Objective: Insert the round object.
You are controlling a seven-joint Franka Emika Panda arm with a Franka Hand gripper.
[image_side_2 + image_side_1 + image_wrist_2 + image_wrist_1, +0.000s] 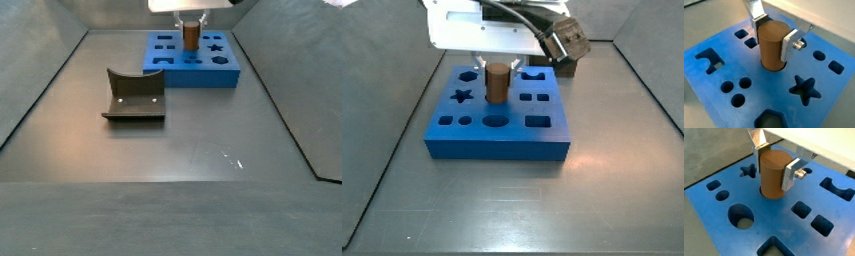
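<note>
Reddish-brown, the round object (pixel 774 174) stands upright at mid-frame in both wrist views, its foot at the mouth of the blue block's (pixel 724 60) round hole. The claw (pixel 776 167) is clamped on its upper sides. Seating it and letting go look to be what remains. Only the side views show the fixture (pixel 134 96), in one left of centre on the surface (pixel 201 150).

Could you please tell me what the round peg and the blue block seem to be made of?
The round peg, held upright between the tool's silver fingers over the blue block, looks like matte reddish-brown plastic or wood: smooth, no gloss. The block looks like moulded or printed plastic: uniform blue, slight sheen, crisp cut-outs. Neither is certain.
</note>
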